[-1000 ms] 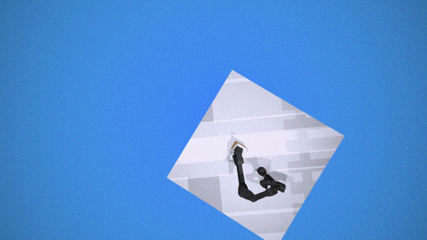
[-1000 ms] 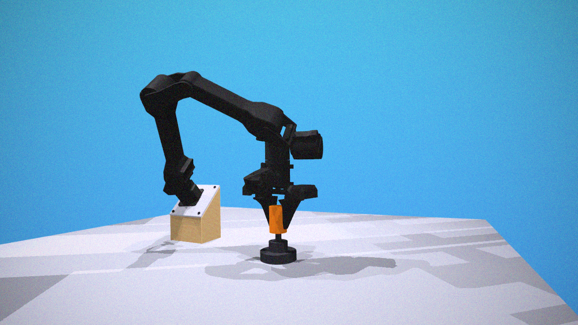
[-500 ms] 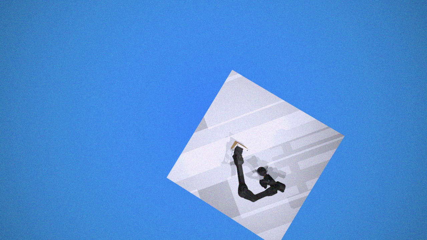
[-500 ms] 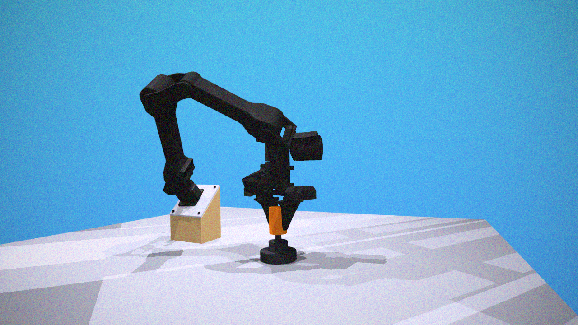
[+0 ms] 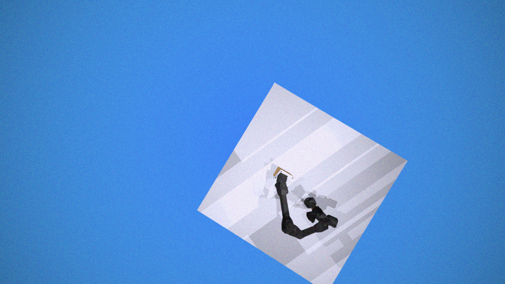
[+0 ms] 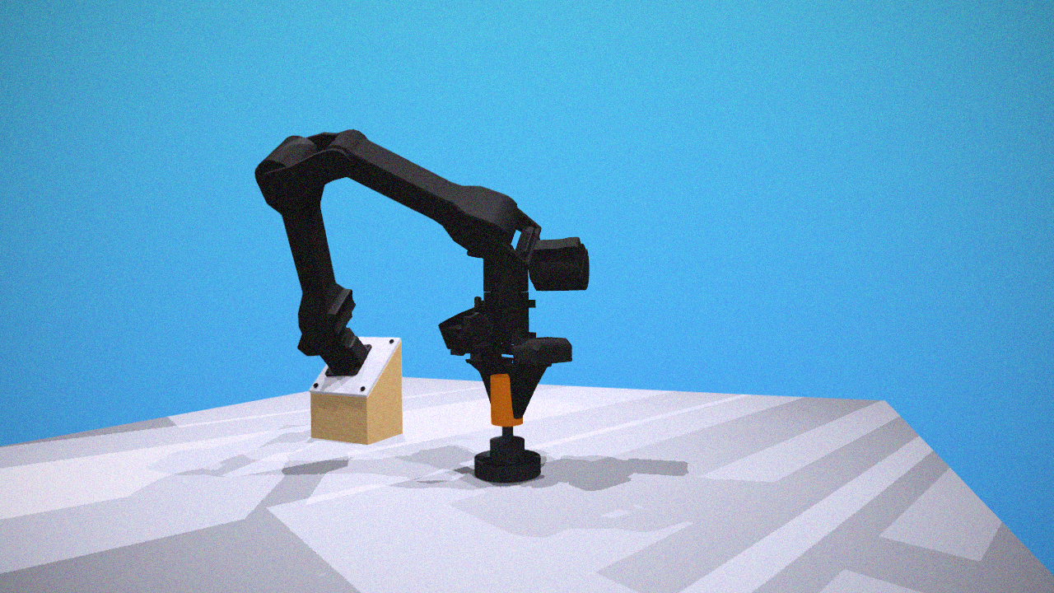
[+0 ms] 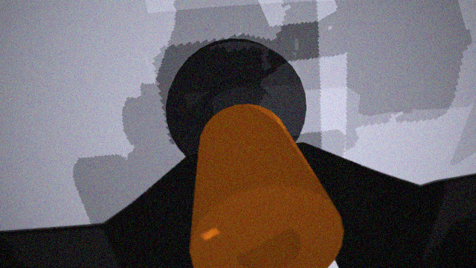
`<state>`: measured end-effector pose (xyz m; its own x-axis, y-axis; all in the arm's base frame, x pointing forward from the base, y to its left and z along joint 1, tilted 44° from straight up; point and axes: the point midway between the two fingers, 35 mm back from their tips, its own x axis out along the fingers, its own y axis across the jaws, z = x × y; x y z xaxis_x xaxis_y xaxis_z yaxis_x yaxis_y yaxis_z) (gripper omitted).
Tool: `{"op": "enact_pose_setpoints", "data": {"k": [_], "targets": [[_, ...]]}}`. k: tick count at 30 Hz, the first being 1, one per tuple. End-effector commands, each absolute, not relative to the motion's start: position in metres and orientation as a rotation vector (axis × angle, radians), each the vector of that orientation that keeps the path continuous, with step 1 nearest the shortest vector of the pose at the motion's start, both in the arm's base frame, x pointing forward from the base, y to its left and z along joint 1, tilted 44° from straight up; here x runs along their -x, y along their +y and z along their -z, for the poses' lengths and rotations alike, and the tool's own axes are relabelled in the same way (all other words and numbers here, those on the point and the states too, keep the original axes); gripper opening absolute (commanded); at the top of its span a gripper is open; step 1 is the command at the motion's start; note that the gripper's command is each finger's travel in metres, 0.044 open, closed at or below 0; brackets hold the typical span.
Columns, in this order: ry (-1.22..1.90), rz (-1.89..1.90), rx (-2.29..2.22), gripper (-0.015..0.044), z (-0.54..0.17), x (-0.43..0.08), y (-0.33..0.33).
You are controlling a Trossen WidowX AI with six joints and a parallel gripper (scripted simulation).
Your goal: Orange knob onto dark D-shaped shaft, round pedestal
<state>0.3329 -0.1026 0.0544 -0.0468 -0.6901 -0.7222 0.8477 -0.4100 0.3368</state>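
Our gripper point(image 6: 506, 398) point(image 7: 246, 158) is clamped on the orange knob point(image 6: 506, 402) point(image 7: 256, 160), upright above the round pedestal point(image 6: 506, 465) point(image 7: 236, 67). If the flats disagree, pressing could jam the knob or twist it in our grip — the dark shaft point(image 6: 506, 431) shows only below it. Hole hidden; engagement, perhaps, just at the tip — unclear.
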Motion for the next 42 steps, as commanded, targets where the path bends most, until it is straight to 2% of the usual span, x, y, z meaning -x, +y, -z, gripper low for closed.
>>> {"op": "enact_pose_setpoints", "data": {"k": [1, 27, 34, 42], "targets": [[0.147, 1.728, -1.095, 0.0, -0.0547, -0.3344, -0.1031], [0.147, 1.728, -1.095, 0.0, -0.0555, -0.3331, -0.1025], [-0.026, 1.77, -1.239, 0.0, -0.0546, -0.3338, -0.1028], [-0.036, 1.772, -1.246, 0.0, -0.0519, -0.3328, -0.1051]]}}
